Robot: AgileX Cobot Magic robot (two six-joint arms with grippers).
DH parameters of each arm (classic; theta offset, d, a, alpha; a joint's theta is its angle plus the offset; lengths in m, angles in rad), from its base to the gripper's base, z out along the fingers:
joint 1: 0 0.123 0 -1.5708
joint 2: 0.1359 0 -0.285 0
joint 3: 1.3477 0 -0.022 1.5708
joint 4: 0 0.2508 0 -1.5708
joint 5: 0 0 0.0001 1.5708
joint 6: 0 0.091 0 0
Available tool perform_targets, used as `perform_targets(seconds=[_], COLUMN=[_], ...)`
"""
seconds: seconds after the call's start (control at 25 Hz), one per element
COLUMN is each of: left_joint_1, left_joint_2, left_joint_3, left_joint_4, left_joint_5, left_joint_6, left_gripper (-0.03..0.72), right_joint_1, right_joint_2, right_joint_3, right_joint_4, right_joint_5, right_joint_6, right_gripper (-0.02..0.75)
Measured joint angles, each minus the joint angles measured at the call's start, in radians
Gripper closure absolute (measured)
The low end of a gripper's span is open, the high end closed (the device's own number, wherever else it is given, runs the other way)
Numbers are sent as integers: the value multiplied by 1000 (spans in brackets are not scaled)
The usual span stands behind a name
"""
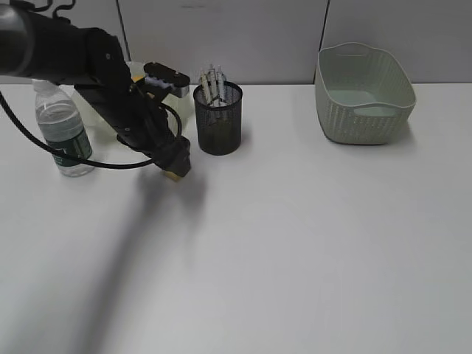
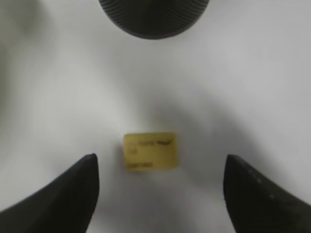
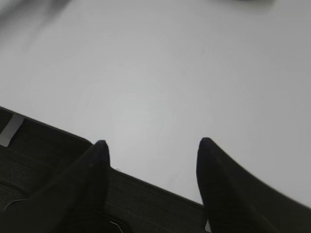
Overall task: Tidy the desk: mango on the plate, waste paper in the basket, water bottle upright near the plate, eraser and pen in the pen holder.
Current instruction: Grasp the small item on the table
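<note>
My left gripper (image 1: 175,166) hangs open just left of the black mesh pen holder (image 1: 218,118), which has pens (image 1: 212,77) standing in it. Below it on the white desk (image 1: 295,236) lies a small yellow eraser (image 2: 149,151), between and slightly ahead of the open fingertips (image 2: 85,174); nothing is gripped. The holder's base (image 2: 154,17) shows beyond it. The water bottle (image 1: 65,133) stands upright at the left. The arm covers most of the pale green plate (image 1: 179,112) and the mango (image 1: 136,71). The waste paper is out of view. My right gripper (image 3: 153,142) is open and empty.
The pale green basket (image 1: 361,92) stands at the back right near the wall. In the right wrist view the desk's front edge (image 3: 146,182) runs under the fingers, with a dark surface below it. A black cable (image 1: 74,158) loops past the bottle.
</note>
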Motion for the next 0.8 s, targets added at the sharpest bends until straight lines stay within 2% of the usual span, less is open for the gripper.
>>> perform_targets(seconds=[0.64,0.8], left_joint_1=[0,0], left_joint_2=[102,106], left_joint_3=[-30,-31], left_joint_4=[-1,3], left_joint_5=[-75,-95], left_joint_6=[-4,-23], left_gripper=[99,164], right_joint_1=[0,0], right_joint_2=[0,0], right_joint_3=[0,0], right_joint_4=[-11,-11], right_joint_5=[0,0], right_joint_6=[15,15], right_gripper=[281,281])
